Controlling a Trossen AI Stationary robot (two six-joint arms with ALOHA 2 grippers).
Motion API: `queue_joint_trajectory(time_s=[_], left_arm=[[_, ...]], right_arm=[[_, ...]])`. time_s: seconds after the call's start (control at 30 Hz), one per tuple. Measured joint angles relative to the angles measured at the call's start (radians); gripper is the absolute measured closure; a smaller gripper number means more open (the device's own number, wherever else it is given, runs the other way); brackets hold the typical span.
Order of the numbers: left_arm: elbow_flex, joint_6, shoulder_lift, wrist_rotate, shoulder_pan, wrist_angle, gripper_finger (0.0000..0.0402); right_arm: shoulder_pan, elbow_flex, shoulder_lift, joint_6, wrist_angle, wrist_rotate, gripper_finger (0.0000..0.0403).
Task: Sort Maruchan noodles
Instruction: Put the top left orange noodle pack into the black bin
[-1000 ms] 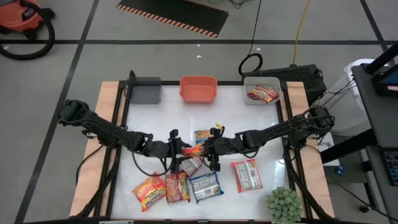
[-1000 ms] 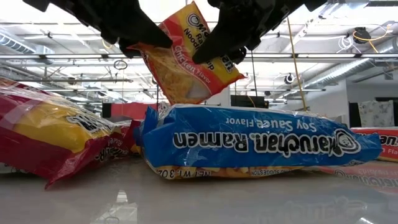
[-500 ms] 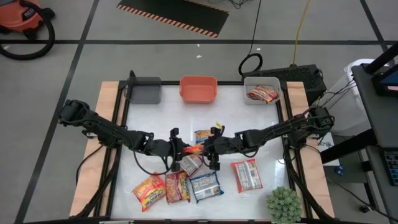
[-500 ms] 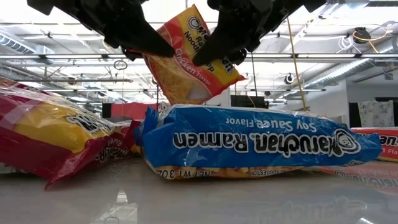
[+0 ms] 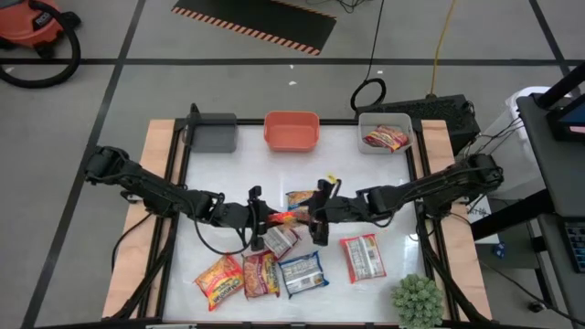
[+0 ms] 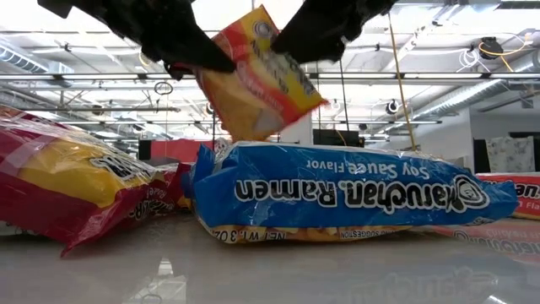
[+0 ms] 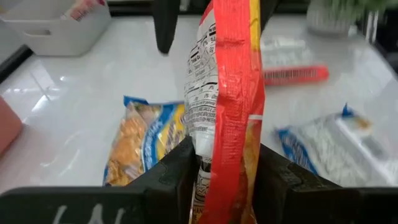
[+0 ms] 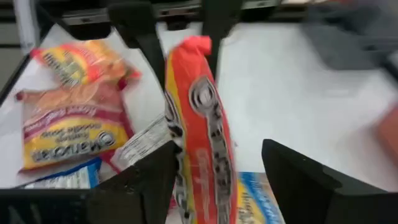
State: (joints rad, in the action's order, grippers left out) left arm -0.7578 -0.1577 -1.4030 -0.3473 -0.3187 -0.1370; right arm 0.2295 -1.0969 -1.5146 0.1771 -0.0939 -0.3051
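An orange-yellow noodle packet (image 7: 227, 74) hangs in the air over the middle of the table, with my left gripper (image 7: 224, 165) shut on it. In the high view the packet (image 5: 287, 217) lies between the two grippers. My right gripper (image 8: 217, 180) is open. Its fingers stand on either side of the packet's other end (image 8: 198, 124) without touching it. Several more packets lie flat on the table near its front: a blue one (image 5: 302, 272), a red-and-white one (image 5: 363, 256) and an orange one (image 5: 218, 279). My left gripper pinches the packet's end (image 7: 214, 168) between its two fingers (image 7: 177, 177). The fingers come from the table's left, slanting a little downward. The packet stands on edge, tilted, and is lifted clear above the packets on the table (image 6: 253, 80).
Three bins stand along the far edge: a grey one (image 5: 215, 133), an orange one (image 5: 292, 131) and a white one (image 5: 385, 128) holding a red packet (image 5: 386, 139). A green spiky plant (image 5: 418, 300) sits at the near right corner. A blue-and-yellow packet (image 5: 297, 198) lies below the grippers.
My right gripper has opened, let go of the orange-yellow packet, and drawn back up and toward the table's right edge. The packet stays lifted in my left gripper, in about the same place.
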Motion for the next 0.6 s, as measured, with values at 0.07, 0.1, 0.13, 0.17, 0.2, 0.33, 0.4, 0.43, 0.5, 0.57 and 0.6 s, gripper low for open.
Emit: queue_joint_trajectory(time_s=[0.07, 0.1, 0.13, 0.17, 0.2, 0.33, 0.4, 0.43, 0.5, 0.57, 0.6], left_arm=[[0.000, -0.009, 0.024, -0.004, 0.000, 0.010, 0.0280], [0.000, -0.009, 0.040, 0.003, -0.001, 0.031, 0.0280], [0.000, -0.010, 0.055, 0.010, -0.006, 0.046, 0.0280], [0.000, -0.013, 0.071, 0.015, -0.009, 0.056, 0.0280], [0.000, -0.019, 0.091, 0.018, -0.012, 0.076, 0.0280], [0.000, -0.038, 0.183, -0.004, -0.019, 0.167, 0.0280], [0.003, -0.060, 0.232, -0.026, -0.025, 0.235, 0.0280], [0.004, -0.072, 0.255, -0.040, -0.027, 0.255, 0.0280], [0.003, -0.090, 0.305, -0.080, -0.029, 0.296, 0.0280], [0.003, -0.101, 0.351, -0.134, -0.031, 0.333, 0.0280], [0.003, -0.107, 0.373, -0.159, -0.030, 0.345, 0.0280]], right_arm=[[0.016, 0.000, 0.045, 0.023, -0.051, -0.084, 0.0171], [0.027, 0.000, 0.065, 0.032, -0.079, -0.133, 0.0171], [0.039, 0.000, 0.089, 0.041, -0.114, -0.179, 0.0170], [0.051, 0.000, 0.109, 0.051, -0.148, -0.219, 0.0170], [0.065, 0.000, 0.126, 0.063, -0.182, -0.257, 0.0170], [0.117, 0.000, 0.197, 0.128, -0.327, -0.331, 0.0171], [0.136, 0.000, 0.222, 0.156, -0.370, -0.322, 0.0172], [0.148, 0.000, 0.234, 0.167, -0.396, -0.321, 0.0173], [0.168, 0.000, 0.250, 0.184, -0.419, -0.322, 0.0175], [0.184, -0.001, 0.253, 0.189, -0.412, -0.322, 0.0176], [0.192, -0.001, 0.254, 0.189, -0.411, -0.322, 0.0176]])
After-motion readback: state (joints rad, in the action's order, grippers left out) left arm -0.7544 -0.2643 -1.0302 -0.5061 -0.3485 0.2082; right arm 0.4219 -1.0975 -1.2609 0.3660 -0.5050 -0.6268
